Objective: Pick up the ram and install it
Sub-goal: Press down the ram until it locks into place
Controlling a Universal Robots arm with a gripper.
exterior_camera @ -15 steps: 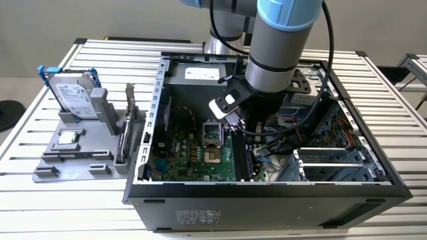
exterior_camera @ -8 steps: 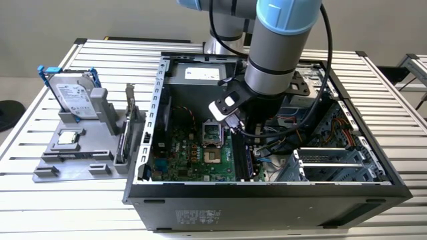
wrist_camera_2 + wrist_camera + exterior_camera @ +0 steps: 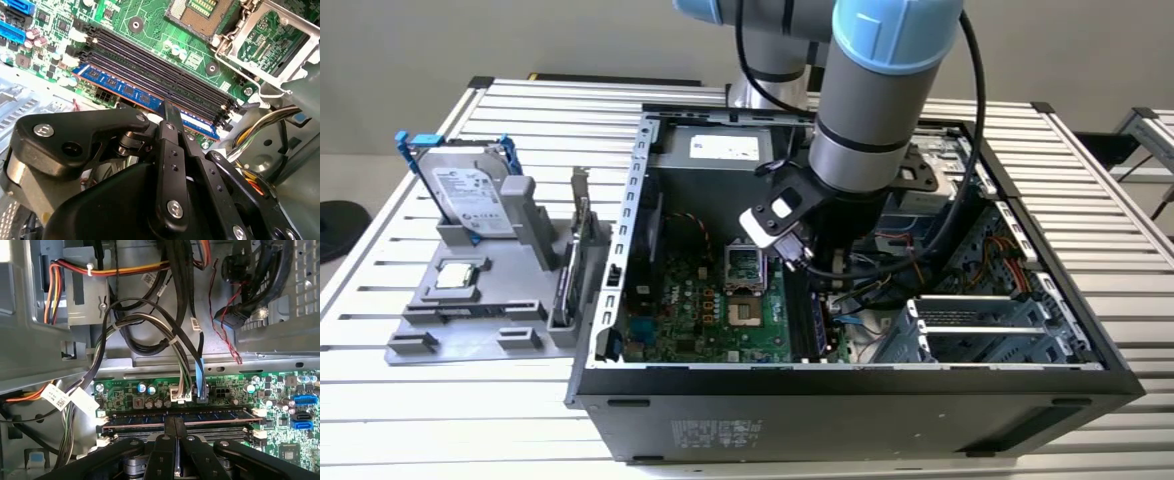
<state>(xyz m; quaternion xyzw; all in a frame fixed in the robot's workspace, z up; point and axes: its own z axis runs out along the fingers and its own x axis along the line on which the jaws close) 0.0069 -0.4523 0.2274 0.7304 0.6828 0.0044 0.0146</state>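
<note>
Ram sits in its motherboard slot, with the closed fingertips on its top edge.

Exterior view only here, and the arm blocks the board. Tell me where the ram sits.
Observer: In the second wrist view the ram stands on edge in the outermost memory slot, next to the empty slots.
Operator: Report the gripper.
Observer: The gripper has its fingers together, with the tips on the ram's top edge near mid-length. The first wrist view shows a white latch at the ram's end. I cannot tell whether it has closed.
</note>
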